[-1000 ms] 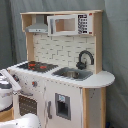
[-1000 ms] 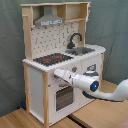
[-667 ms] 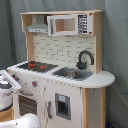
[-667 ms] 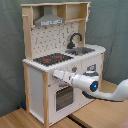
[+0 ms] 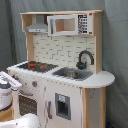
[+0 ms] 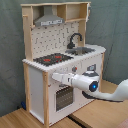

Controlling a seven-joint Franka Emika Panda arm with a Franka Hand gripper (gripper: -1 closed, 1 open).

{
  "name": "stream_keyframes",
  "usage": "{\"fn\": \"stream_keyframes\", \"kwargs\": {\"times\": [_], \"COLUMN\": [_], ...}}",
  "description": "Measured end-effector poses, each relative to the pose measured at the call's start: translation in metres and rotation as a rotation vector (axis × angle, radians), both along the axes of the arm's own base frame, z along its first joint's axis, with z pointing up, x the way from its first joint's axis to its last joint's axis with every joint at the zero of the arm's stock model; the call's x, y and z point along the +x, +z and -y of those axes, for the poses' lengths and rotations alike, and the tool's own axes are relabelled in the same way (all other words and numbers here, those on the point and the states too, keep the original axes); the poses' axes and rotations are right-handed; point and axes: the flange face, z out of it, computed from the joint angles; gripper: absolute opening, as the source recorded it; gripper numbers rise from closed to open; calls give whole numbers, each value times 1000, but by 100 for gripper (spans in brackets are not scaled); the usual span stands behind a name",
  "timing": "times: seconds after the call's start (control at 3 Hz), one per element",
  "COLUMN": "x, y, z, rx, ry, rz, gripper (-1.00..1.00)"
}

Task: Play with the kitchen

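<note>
The kitchen (image 5: 70, 95) (image 6: 37, 95) is a white and light-wood toy in both exterior views. It has a black-red stovetop (image 5: 35, 65) (image 6: 52, 59), a black faucet (image 5: 85, 57) (image 6: 75, 39) over a sink (image 5: 74, 74) (image 6: 82, 50), and a grey hood (image 5: 37, 26) (image 6: 48, 21). My gripper (image 6: 54, 76) reaches in from the second exterior view's right. Its tip is at the front panel just above the windowed oven door (image 6: 62, 97), left of a knob (image 6: 74, 69). In the first exterior view the gripper (image 5: 12, 81) shows at the left edge, close to the oven front.
A microwave-like compartment (image 5: 62, 24) sits in the top shelf. A grey curtain (image 6: 112, 30) hangs behind the kitchen. The kitchen stands on wooden boards (image 6: 20, 119). My white arm (image 6: 112, 95) stretches across in front of the kitchen's right half.
The gripper has turned; it stays at the kitchen's front panel above the oven door.
</note>
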Motion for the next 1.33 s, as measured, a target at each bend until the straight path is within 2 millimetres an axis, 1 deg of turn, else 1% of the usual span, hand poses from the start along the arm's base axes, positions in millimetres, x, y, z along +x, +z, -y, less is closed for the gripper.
{"fn": "stream_keyframes", "kwargs": {"times": [1.33], "x": [-1], "y": [1], "z": [-3], "rx": [-440], "ry": [6], "rz": [29], "gripper": [-100]}}
